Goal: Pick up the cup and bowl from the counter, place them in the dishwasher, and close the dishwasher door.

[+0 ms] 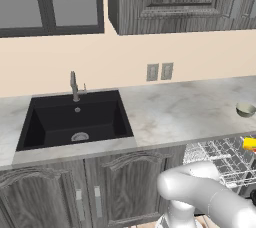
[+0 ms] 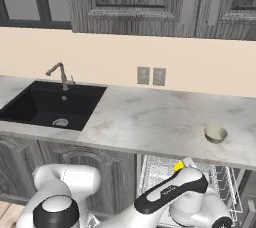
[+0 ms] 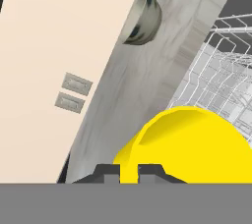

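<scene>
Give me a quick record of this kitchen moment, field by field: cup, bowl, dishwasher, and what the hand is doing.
cup: yellow cup, over the white wire rack
bowl: bowl on the counter, right of the sink, untouched
dishwasher: dishwasher open, rack pulled out below the counter edge
hand: hand shut on the cup
left to do: bowl to load, door to close

Directly ahead of the fingertips the yellow cup blocks the way. Beyond it to one side lies the white wire rack; the counter past the cup is bare up to the bowl.
</scene>
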